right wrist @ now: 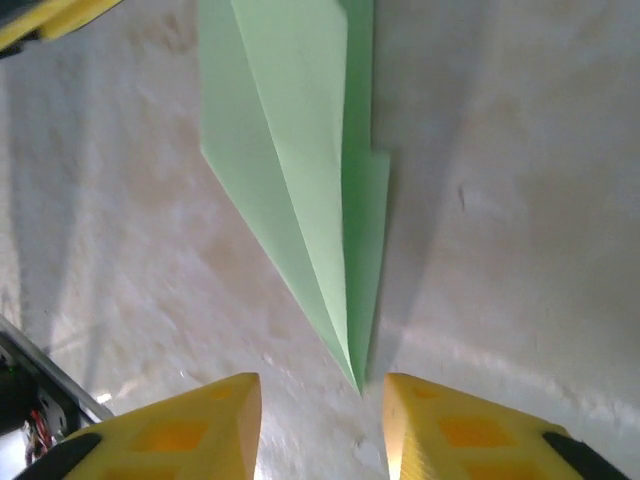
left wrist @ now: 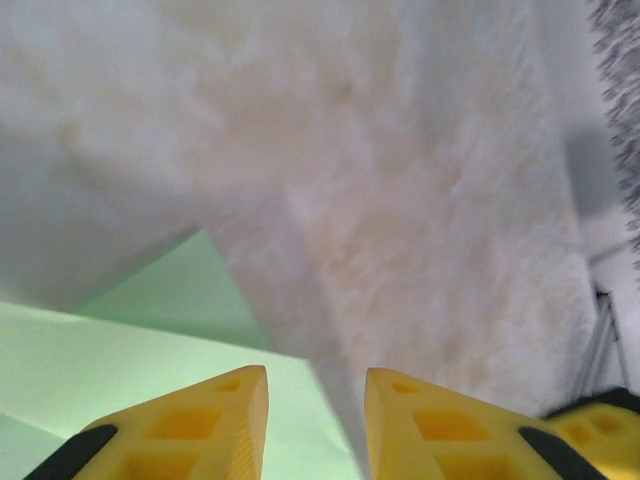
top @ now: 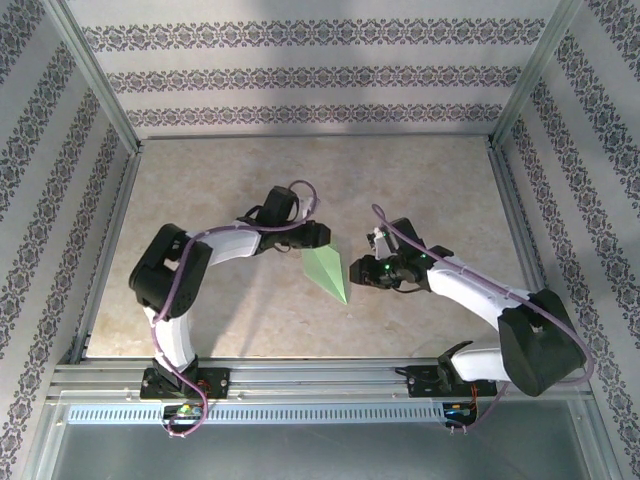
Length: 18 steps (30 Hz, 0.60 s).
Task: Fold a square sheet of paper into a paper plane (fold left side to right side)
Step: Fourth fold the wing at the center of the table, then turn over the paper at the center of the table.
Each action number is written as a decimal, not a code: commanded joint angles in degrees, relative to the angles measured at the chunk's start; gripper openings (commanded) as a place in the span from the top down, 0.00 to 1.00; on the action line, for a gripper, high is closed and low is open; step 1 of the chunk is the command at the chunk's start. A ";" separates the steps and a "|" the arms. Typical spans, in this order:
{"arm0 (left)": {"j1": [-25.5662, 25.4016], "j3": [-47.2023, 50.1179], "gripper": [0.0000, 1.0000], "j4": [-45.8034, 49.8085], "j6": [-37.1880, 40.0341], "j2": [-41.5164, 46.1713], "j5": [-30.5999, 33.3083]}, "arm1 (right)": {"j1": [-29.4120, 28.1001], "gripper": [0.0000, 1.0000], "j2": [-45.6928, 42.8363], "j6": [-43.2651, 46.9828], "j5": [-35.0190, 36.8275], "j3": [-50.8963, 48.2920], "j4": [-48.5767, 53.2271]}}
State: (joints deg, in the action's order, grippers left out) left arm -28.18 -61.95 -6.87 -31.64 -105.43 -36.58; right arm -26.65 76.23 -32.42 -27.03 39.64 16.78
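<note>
Two hands up close: my left hand (left wrist: pixel 316 405) and right hand (right wrist: pixel 322 412) are slightly parted, gripping nothing. The paper plane (top: pixel 327 271) lies on the surface (top: pixel 230 190) between them, sharp tip toward the right hand, tail by the left.

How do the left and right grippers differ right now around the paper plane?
The left gripper sits at the wide end of the paper plane, one finger over the paper. The right gripper faces the sharp tip, clear of the paper. Both have open jaws and hold nothing.
</note>
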 commanded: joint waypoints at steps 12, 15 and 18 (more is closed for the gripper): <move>7.23 16.22 0.52 0.69 -0.62 22.28 7.73 | 3.28 0.58 20.55 16.01 -12.33 8.86 -13.07; 7.41 16.87 0.51 1.31 -0.77 22.97 8.10 | 3.53 0.59 23.12 15.26 -13.39 9.23 -15.39; 7.43 16.93 0.51 1.17 -1.05 23.59 8.38 | 3.54 0.61 24.99 14.08 -14.35 9.03 -18.19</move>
State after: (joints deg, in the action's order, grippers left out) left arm -21.61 -45.32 -5.98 -32.03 -83.88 -29.26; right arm -23.73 99.83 -18.68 -38.65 47.59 2.61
